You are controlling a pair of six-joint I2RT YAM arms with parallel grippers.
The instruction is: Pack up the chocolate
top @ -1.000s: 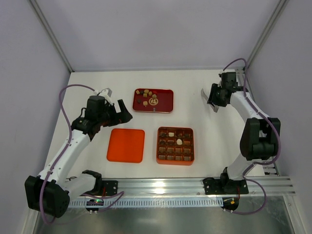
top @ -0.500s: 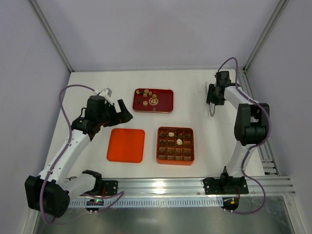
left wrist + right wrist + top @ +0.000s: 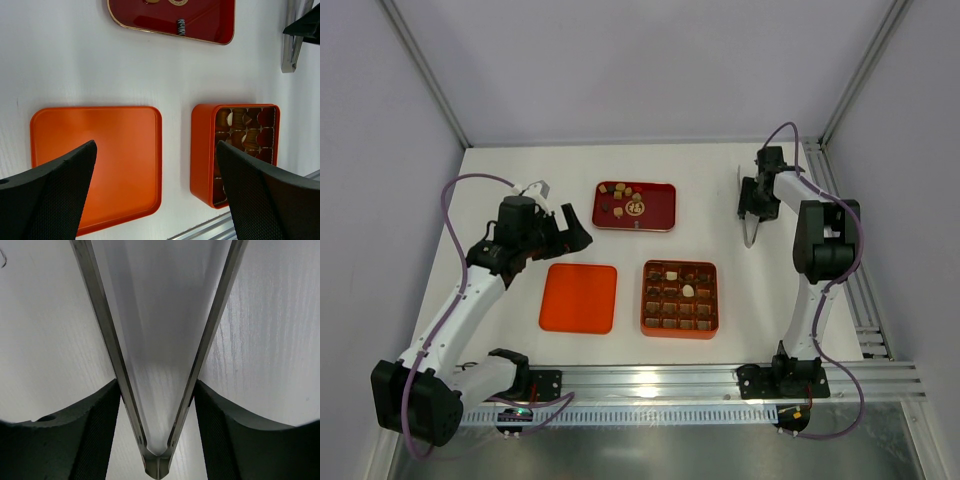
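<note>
right gripper (image 3: 157, 390) grips tweezers (image 3: 107, 330); box (image 3: 645, 300) holds chocolate (image 3: 688, 291)

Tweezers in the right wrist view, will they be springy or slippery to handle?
Probably springy: the tweezers are two thin metal arms joined at one end, spread in a V, so squeezing should close them. Likely slippery, since the metal looks smooth. Being slim, they may pivot in the right end effector.

walls (image 3: 650, 70): pale lilac | table (image 3: 520, 165): white woodgrain | near edge: aluminium rail (image 3: 650, 380)
</note>
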